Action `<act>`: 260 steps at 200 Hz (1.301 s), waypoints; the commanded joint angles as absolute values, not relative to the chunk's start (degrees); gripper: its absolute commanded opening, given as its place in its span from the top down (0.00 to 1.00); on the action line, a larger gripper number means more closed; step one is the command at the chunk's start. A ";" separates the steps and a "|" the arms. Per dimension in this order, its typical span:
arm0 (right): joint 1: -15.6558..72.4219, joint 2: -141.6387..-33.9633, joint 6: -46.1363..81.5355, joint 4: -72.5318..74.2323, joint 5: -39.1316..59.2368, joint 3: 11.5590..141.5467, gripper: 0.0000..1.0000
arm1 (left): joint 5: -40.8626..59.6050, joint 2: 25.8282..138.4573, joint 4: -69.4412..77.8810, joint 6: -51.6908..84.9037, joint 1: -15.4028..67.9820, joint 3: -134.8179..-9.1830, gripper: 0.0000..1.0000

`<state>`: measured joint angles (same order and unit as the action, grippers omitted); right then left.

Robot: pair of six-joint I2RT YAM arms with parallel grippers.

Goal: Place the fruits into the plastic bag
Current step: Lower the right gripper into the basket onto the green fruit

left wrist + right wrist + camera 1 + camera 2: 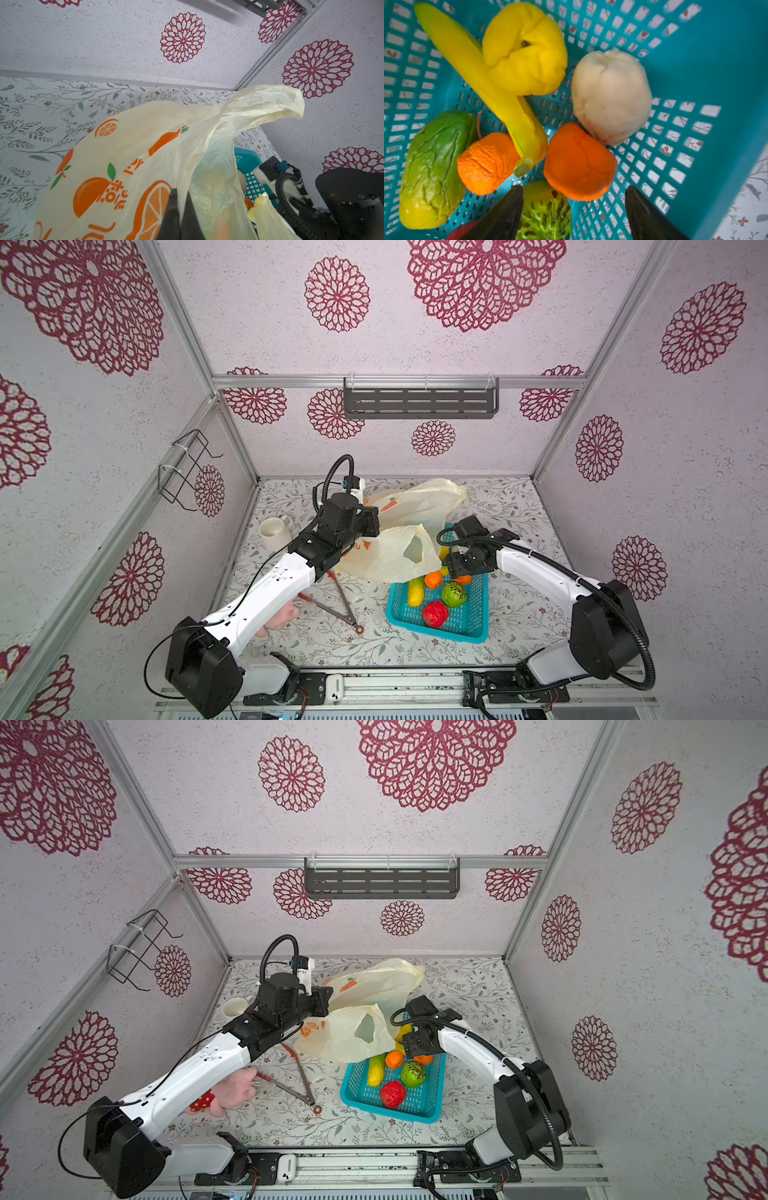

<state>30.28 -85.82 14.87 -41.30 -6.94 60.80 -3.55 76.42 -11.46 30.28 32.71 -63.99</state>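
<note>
The cream plastic bag [399, 551] [145, 155] stands crumpled behind the turquoise basket [465, 622], its mouth held up. My left gripper [181, 199] [372, 522] is shut on the bag's rim. In the basket lie the fruits: a red ball [435, 613], a green ball [453, 594], an orange [579, 162], a crinkled orange [485, 162], a banana [483, 83], a yellow lump [527, 52], a whitish one [610, 97] and a green-yellow long piece [433, 166]. My right gripper [575, 188] [455, 568] hangs open just above the orange, holding nothing.
A white mug [274, 533] stands at the left behind my left arm. Red-handled tongs [336, 605] and a pink plush toy [232, 1090] lie at the front left. A wire rack [187, 468] hangs on the left wall, a grey shelf [419, 400] on the back wall.
</note>
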 commanded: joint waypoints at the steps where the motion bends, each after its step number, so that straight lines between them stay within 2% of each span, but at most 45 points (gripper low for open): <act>1: 31.75 -86.19 12.67 -44.21 -6.41 62.71 0.22 | -3.99 76.09 -10.99 30.73 32.81 -63.71 1.00; 73: 34.53 -80.47 13.20 -44.92 2.18 59.11 0.22 | -4.04 75.67 -11.20 30.19 32.78 -63.54 1.00; 150: 38.03 -84.69 17.89 -40.60 1.24 53.53 0.22 | -4.24 75.83 -10.94 30.39 32.78 -63.28 1.00; 177: 38.06 -85.75 18.92 -38.98 0.02 53.04 0.35 | -4.36 75.51 -10.96 30.41 32.78 -63.11 1.00; 204: 38.06 -84.91 20.01 -38.06 -2.88 53.04 0.61 | -4.45 75.47 -10.72 30.40 32.78 -62.93 1.00; 260: 37.47 -72.35 19.60 -36.35 -11.86 55.42 0.63 | -3.90 75.64 -10.45 30.48 32.78 -63.02 1.00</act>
<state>37.82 -79.88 19.16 -37.54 -5.58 53.23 -3.77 76.42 -11.42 30.28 32.71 -63.72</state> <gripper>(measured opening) 0.456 0.042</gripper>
